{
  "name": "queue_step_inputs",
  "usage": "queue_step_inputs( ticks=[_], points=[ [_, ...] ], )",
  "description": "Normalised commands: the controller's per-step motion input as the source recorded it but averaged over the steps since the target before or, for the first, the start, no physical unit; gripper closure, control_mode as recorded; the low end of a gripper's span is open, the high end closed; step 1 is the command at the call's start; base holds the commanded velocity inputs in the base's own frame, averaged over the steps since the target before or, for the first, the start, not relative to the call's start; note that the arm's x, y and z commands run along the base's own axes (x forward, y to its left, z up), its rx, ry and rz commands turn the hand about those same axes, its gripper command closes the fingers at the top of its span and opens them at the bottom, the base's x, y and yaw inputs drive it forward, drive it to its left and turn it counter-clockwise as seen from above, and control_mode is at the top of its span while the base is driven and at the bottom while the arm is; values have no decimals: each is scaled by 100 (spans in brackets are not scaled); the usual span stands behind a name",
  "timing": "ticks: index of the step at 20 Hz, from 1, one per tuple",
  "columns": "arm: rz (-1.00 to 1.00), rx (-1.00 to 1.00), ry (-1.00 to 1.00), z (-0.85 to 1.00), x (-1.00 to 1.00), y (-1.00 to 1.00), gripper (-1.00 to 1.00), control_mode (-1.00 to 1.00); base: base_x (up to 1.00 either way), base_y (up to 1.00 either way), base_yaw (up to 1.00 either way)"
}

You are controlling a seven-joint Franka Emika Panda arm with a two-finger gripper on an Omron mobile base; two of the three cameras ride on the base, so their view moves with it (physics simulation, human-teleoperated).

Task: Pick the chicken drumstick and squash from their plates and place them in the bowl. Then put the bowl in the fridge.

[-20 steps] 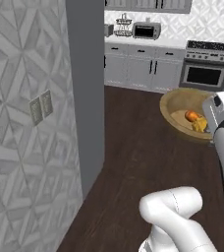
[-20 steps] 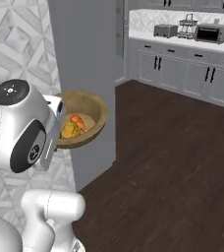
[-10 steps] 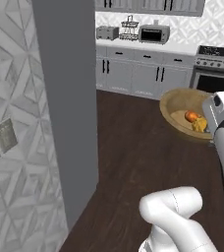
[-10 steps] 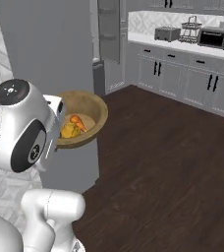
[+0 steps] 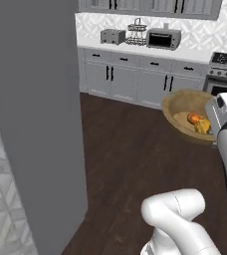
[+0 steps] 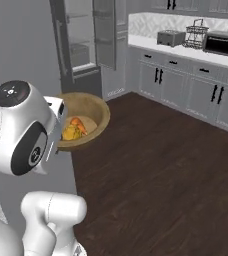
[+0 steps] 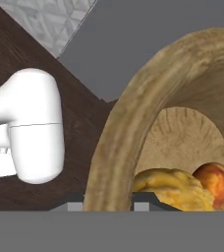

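Dark wooden floor [image 6: 161,165] ran across the kitchen toward a row of grey cabinets [image 5: 135,79], and on the tabletop [image 5: 150,50] above them stood a toaster [image 5: 112,36], a wire rack [image 5: 137,32] and a toaster oven [image 5: 164,39]; no brand, label or other writing could be read on any of them. The bowl [image 6: 83,120] was held up in the air beside the white arm, not resting on any surface, and in the right base view the fridge [image 6: 86,40] stood behind it with its door open and glass shelves showing. Inside the bowl lay the squash [image 7: 170,189] and the chicken drumstick [image 7: 216,181], touching each other at the bottom. In the hand view the rim of the bowl rose between the two dark tips at the bottom, so the gripper [image 7: 109,204] appeared to be clenched on that rim, holding the bowl by one side of its wall. The bowl looked stiff and rather heavy for such a one-sided hold, so I judged that it could tip around the pinch point if moved fast. Its wood seemed not slippery and not fragile. The two foods were small, light and loose, and they could roll or slide out if the bowl tilted much. A firm hold on the rim with the bowl kept level seemed the best way to carry it to a fridge shelf.
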Motion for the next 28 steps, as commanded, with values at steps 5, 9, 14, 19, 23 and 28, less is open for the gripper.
queue_step_inputs(
  ticks=[5, 9, 14, 19, 23, 28],
  points=[
    [0, 0, 0, 0, 0, 0, 100, 100, 100, -94, 42],
    [0, 0, 0, 0, 0, 0, 100, 100, 100, -100, 49],
    [0, 0, 0, 0, 0, 0, 100, 100, 100, -100, 45],
    [0, 0, 0, 0, 0, 0, 100, 100, 92, -100, 42],
    [0, 0, 0, 0, 0, 0, 100, 100, 89, -100, 43],
    [0, 0, 0, 0, 0, 0, 100, 100, 85, -100, 42]
  ],
)
